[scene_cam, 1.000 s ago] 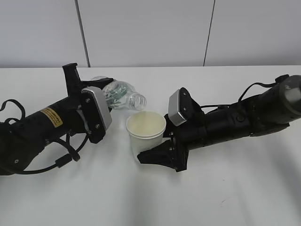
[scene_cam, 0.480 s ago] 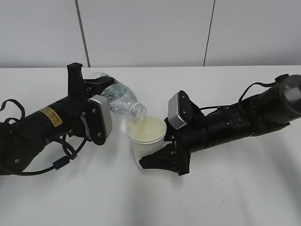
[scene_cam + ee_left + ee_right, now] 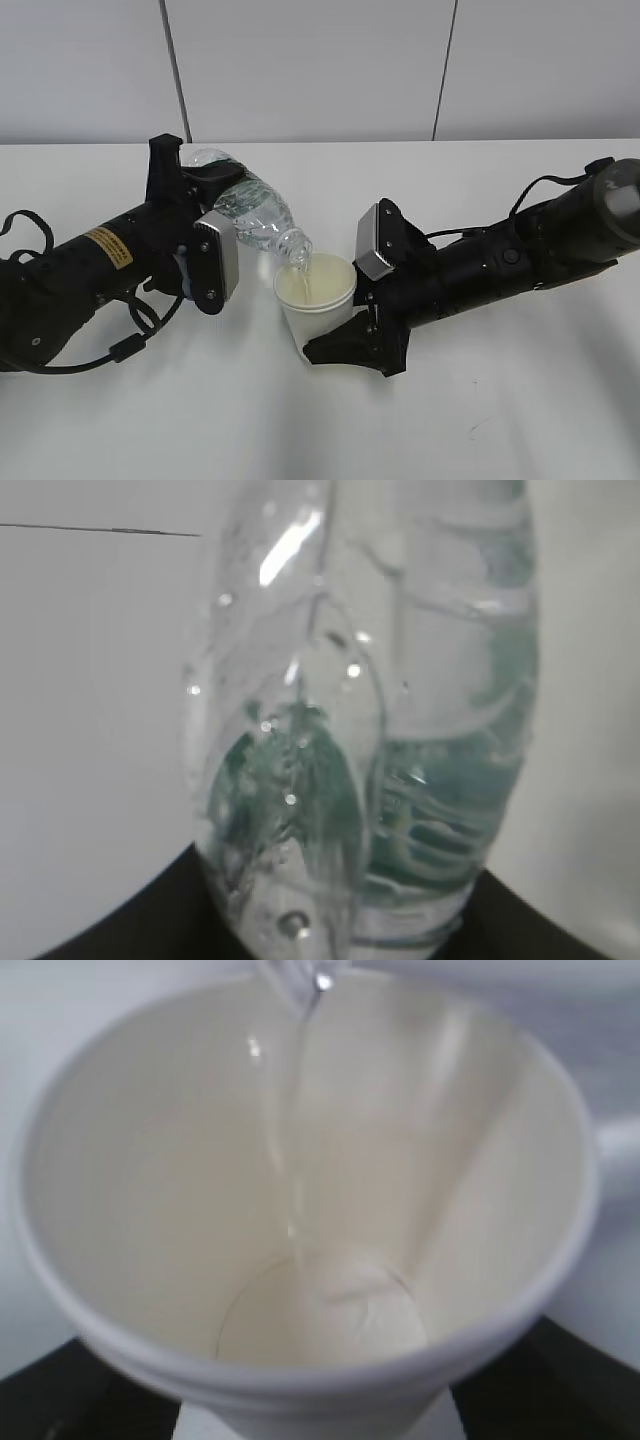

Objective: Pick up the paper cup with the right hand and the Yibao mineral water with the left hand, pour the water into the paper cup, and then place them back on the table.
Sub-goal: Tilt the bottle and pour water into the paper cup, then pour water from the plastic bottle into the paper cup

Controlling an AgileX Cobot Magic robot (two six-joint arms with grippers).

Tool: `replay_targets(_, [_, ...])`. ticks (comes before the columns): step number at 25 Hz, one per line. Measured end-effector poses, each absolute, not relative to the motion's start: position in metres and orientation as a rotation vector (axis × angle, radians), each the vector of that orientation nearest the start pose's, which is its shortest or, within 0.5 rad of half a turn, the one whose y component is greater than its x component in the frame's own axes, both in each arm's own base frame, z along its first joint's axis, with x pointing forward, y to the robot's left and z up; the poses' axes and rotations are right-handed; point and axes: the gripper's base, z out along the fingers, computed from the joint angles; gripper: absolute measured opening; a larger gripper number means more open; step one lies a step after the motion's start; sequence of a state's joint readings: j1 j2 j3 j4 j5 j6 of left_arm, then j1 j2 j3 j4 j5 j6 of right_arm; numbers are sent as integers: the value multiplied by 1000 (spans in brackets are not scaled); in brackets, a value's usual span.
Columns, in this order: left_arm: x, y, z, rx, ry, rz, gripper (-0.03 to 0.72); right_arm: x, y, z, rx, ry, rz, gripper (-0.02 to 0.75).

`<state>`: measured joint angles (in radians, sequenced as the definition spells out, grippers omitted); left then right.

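Note:
My left gripper [image 3: 205, 190] is shut on the Yibao mineral water bottle [image 3: 250, 212] and holds it tilted, neck down to the right, over the paper cup [image 3: 317, 300]. A thin stream of water runs from the bottle mouth into the cup. My right gripper [image 3: 345, 335] is shut on the cup's lower wall and holds it upright just above the table [image 3: 480, 400]. In the left wrist view the clear ribbed bottle [image 3: 370, 730] with its green label fills the frame. In the right wrist view the cup's cream inside [image 3: 300, 1190] shows the stream and a little water at the bottom.
The left arm with the yellow sticker [image 3: 108, 250] lies low at the left, its cable looping on the tabletop. The right arm [image 3: 530, 250] stretches in from the right edge. A pale panelled wall [image 3: 320, 60] stands behind the table.
My left gripper has tipped the bottle further, neck lowering over the cup, and water now flows. My right gripper has shifted the cup slightly right and down.

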<state>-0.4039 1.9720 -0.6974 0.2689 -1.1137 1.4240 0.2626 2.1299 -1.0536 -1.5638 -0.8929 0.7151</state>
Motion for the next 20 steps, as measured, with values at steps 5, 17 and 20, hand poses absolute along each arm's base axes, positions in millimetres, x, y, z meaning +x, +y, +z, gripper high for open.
replay_targets(5, [312, -157, 136, 1509, 784, 673, 313, 337, 164, 95, -1476, 1722, 829, 529])
replay_targets(17, [312, -157, 136, 1528, 754, 705, 313, 334, 165, 94, -1505, 1728, 838, 529])
replay_targets(20, [312, -157, 136, 1538, 738, 721, 313, 334, 164, 94, -1510, 1727, 838, 529])
